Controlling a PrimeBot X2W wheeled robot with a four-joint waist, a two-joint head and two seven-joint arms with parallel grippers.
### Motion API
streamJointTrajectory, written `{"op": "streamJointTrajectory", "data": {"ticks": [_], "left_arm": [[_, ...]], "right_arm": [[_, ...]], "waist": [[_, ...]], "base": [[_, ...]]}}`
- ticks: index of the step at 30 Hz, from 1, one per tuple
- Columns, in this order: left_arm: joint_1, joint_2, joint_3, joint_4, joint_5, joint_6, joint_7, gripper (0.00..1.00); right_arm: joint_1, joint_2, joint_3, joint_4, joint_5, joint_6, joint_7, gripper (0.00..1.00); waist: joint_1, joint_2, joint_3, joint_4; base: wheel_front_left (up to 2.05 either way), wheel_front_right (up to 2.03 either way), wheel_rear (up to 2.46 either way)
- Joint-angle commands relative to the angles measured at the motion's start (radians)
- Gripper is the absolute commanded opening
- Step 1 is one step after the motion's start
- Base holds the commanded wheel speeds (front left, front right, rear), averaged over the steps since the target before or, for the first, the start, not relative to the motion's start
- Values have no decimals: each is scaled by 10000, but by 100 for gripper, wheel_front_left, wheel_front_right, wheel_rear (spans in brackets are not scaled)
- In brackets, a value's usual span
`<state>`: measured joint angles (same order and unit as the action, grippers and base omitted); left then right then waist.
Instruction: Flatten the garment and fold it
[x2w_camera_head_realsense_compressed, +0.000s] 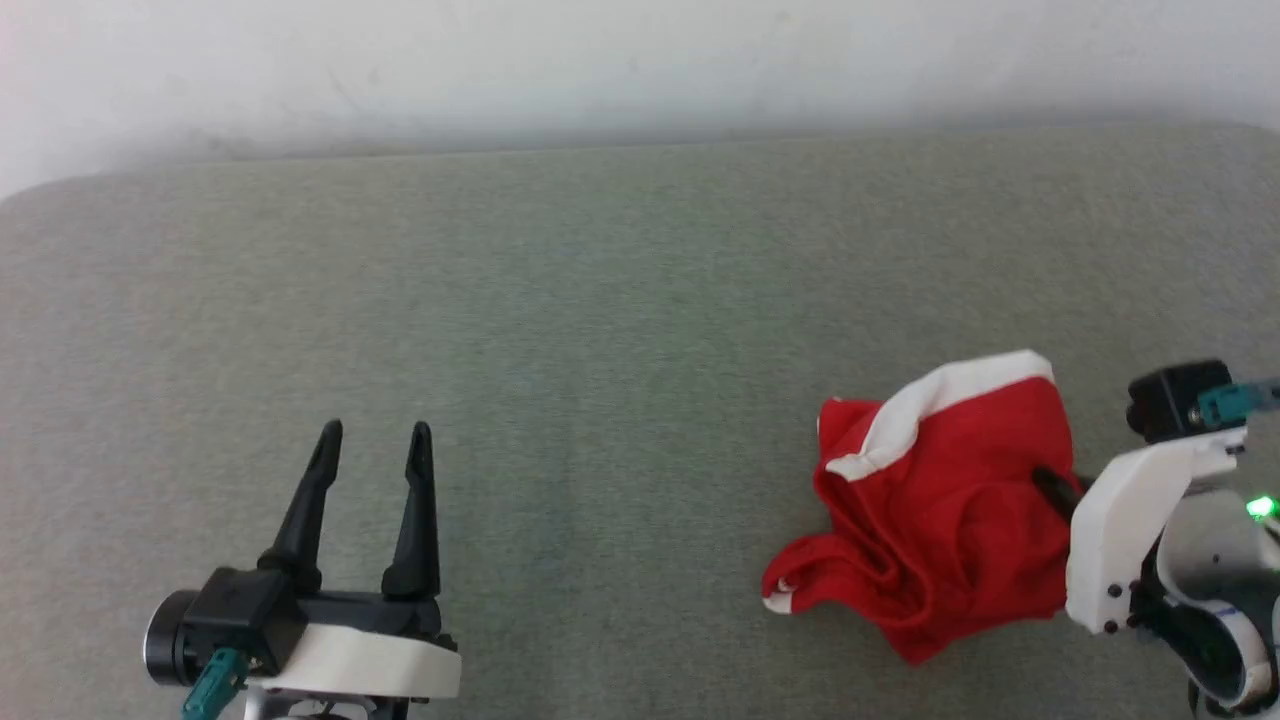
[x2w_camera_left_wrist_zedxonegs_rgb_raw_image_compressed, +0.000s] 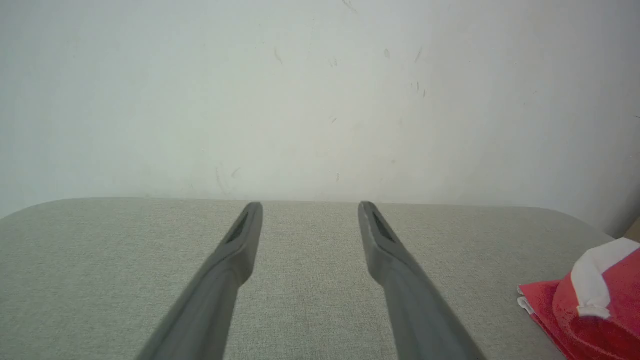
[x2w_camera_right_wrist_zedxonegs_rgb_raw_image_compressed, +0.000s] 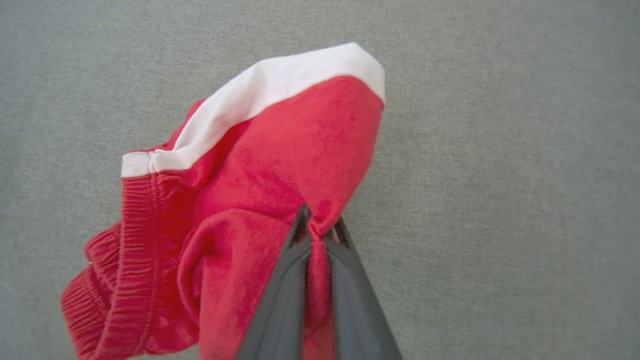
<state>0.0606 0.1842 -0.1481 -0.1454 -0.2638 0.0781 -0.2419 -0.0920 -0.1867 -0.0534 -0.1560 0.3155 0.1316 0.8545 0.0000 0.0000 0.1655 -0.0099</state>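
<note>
Head view: right jaws pinch the soft, crumpled red garment (x2w_camera_right_wrist_zedxonegs_rgb_raw_image_compressed: 300, 150); left jaws gape wide.

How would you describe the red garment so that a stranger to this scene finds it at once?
Start from the grey-green surface before the pale wall. At its right side, the right gripper pinches a crumpled heap: the garment. It is the single bright red thing there, with white trim bands and a gathered waistband.
</note>
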Motion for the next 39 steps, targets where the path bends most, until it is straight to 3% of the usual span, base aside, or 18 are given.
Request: {"op": "streamJointTrajectory", "data": {"ticks": [1,16,31,39], "left_arm": [[-243,91,-8,-110,51,-63,46,100],[-870,672,187,-924,275,-16,392,100],[-1594,1462,424,-2700,794,54,1151,100],[-1875,1734,417,-3203,937,-4,1417,100]], "right_arm": [[-418,-200,102,-81,-67,-9,98,0],[-2665,-2362,1294,725,-401,-9,-45,0],[-4237,-4323,1571,1805,-655,-9,-1150,0],[-4909,-4493,1246,2566,-1143,-9,-1644,0]], "waist": [[0,0,452,-778],[0,0,1640,-2456],[0,0,3328,-2913],[0,0,3939,-3062]], "base": [[0,0,0],[0,0,0],[0,0,0],[0,0,0]]}}
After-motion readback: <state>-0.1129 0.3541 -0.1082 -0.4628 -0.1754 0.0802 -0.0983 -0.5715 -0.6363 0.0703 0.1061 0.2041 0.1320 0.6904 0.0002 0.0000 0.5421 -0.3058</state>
